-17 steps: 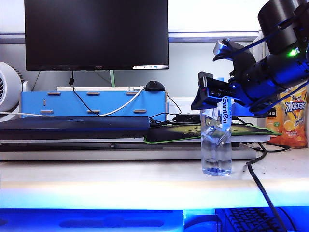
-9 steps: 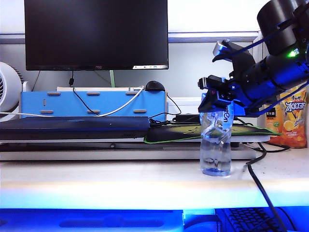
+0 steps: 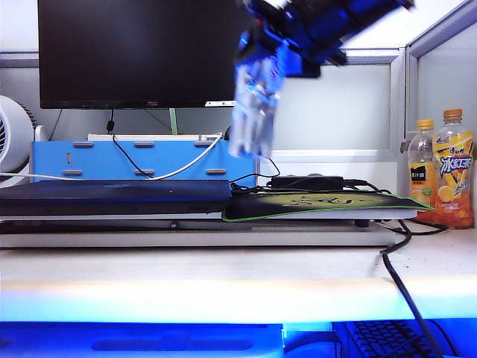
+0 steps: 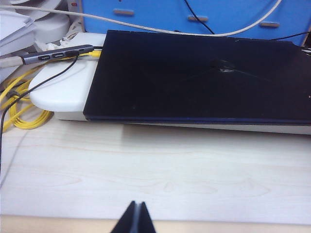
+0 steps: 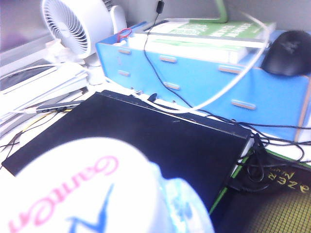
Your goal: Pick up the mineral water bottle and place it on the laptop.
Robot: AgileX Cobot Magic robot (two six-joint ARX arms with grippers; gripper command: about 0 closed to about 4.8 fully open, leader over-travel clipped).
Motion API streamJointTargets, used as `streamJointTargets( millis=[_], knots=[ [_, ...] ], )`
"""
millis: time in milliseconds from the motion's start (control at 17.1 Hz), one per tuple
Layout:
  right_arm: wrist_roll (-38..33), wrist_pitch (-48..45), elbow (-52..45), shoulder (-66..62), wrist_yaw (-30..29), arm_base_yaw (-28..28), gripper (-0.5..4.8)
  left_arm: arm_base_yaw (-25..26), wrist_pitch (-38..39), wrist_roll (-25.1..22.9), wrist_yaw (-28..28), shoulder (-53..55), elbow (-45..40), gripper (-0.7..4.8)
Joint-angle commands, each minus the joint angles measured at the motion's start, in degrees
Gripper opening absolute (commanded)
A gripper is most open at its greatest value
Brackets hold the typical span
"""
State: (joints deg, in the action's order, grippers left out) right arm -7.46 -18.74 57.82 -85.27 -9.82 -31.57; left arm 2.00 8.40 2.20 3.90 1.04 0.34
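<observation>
Right claw (image 3: 277, 54) grips clear, ribbed mineral water bottle (image 3: 255, 108) aloft; left claw (image 4: 135, 219) closed.

Bright, cool room light with motion blur on the lifted bottle.

In the exterior view the right gripper (image 3: 279, 56) and the mineral water bottle (image 3: 253, 112) at about 12 o'clock smear with motion, while the monitor (image 3: 149, 52) and the desk (image 3: 223, 280) stay sharp; the desk's front edge at 6 o'clock washes out into white and blue glare. In the right wrist view the bottle (image 5: 87, 189) at 7 o'clock is overexposed and out of focus, and the whole picture is soft. The left wrist view is evenly lit and crisp, the laptop (image 4: 204, 77) matte, with a faint shadow beneath its front edge.
</observation>
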Motion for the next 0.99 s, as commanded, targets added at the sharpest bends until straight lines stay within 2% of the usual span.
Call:
streamJointTargets(
  millis=[58, 468, 994],
  knots=[
    [0.1, -2.7, 3.8, -0.6, 0.4, -0.8, -0.03, 0.0, 0.1, 0.0, 0.2, 0.0, 0.1, -0.02],
    [0.0, -0.1, 18.6, -14.7, -0.6, -7.2, -0.03, 0.0, 0.1, 0.0, 0.2, 0.0, 0.1, -0.02],
    [0.0, 0.5, 32.4, -27.4, 1.0, -7.3, -0.03, 0.0, 0.1, 0.0, 0.2, 0.0, 0.1, -0.02]
  ],
)
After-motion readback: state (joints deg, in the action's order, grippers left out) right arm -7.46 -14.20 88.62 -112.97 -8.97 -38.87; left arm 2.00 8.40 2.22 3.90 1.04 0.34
